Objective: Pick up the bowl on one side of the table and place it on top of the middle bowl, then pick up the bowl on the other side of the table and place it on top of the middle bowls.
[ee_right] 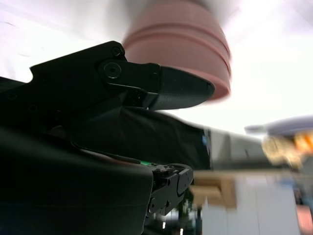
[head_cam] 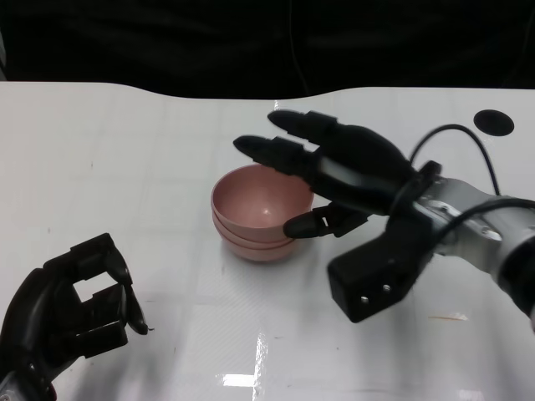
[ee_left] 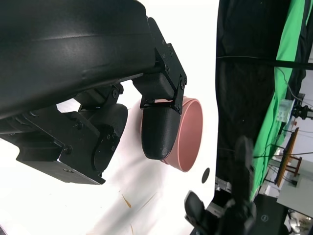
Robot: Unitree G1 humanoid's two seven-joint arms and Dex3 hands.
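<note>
A stack of nested pink bowls [head_cam: 261,209] stands in the middle of the white table [head_cam: 125,167]. My right hand [head_cam: 343,175] is raised clear of the stack, up and to its right. Its fingers stretch out straight over the far rim and its thumb points toward the near right rim, with no grip on the bowl. In the blurred right wrist view the thumb of the right hand [ee_right: 98,122] shows just in front of the bowls [ee_right: 195,44]. My left hand [head_cam: 75,301] rests at the near left, fingers bent but apart, holding nothing. From the left wrist, the left hand [ee_left: 98,98] partly covers the bowls [ee_left: 191,132].
A round black mark [head_cam: 493,122] lies on the table at the far right. A black cable [head_cam: 468,142] loops above my right forearm. The table's far edge meets a dark backdrop. A small brown fleck [head_cam: 447,317] lies near the right forearm.
</note>
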